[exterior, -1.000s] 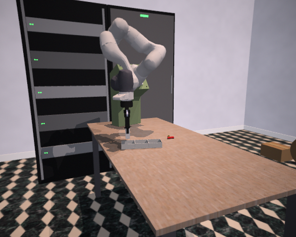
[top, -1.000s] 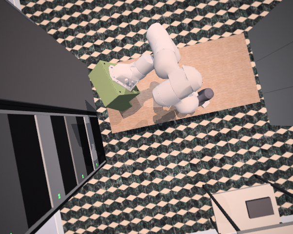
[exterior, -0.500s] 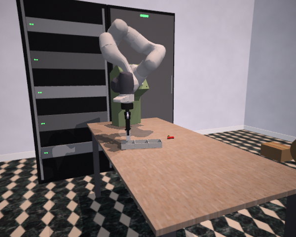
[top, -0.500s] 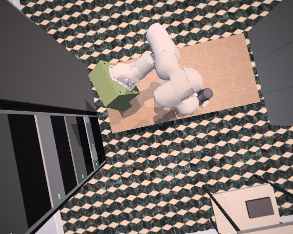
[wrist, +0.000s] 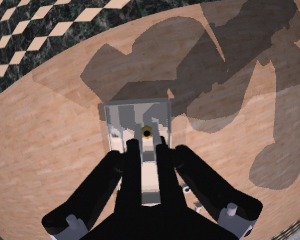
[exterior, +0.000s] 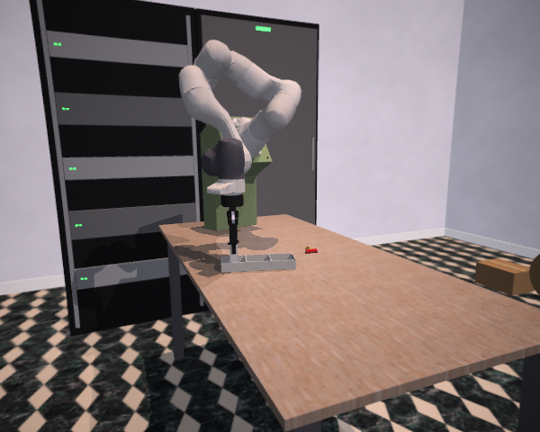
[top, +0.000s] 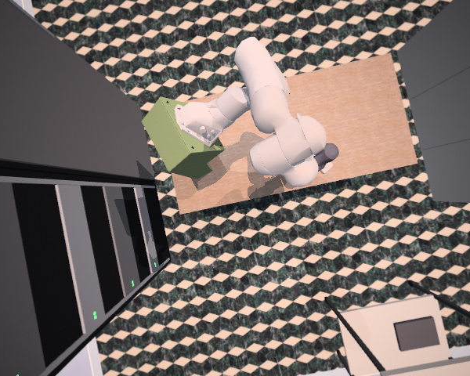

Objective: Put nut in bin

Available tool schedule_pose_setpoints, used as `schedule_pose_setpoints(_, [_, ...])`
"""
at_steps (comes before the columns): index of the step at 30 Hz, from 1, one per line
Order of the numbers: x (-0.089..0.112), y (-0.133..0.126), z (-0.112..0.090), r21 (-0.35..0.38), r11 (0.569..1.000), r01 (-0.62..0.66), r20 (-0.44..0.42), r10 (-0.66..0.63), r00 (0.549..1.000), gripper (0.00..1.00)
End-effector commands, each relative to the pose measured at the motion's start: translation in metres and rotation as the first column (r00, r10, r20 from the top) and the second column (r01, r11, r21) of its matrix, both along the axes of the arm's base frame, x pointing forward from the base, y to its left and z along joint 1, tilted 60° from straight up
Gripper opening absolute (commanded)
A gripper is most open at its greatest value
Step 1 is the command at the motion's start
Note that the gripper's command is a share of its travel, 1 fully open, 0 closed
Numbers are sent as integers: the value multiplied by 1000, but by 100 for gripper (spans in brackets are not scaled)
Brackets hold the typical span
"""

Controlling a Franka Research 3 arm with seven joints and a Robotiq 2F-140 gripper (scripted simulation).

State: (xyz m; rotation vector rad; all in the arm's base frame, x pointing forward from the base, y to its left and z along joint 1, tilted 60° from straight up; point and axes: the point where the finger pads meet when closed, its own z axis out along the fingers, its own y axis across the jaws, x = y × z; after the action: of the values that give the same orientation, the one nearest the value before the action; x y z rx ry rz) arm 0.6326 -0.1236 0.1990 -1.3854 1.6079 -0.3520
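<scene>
My gripper [exterior: 233,248] hangs straight down over the left end of a grey row of three bins [exterior: 257,262] on the wooden table. In the wrist view the black fingers stand close together, shut on a small brass-coloured nut [wrist: 146,132] at their tips. Right under the nut lies one open grey bin [wrist: 138,123]. I cannot read any letter on the bins. In the overhead view the arm hides the gripper and the bins.
A small red thing [exterior: 311,249] lies on the table to the right of the bins. The arm's green pedestal [exterior: 230,185] stands at the table's far end. Dark server racks [exterior: 116,162] stand behind the table.
</scene>
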Motion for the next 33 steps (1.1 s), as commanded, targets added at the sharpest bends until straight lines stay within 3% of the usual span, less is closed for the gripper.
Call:
schedule_pose_setpoints(1, [2, -2, 1, 15, 1000, 14, 1, -14, 1000, 7])
schedule_pose_setpoints(11, [3, -2, 2, 15, 1000, 14, 1, -14, 1000, 7])
schedule_pose_setpoints(12, [3, -2, 2, 15, 1000, 14, 1, -14, 1000, 19])
schedule_pose_setpoints(33, [-1, -4, 4, 15, 1000, 14, 1, -14, 1000, 19])
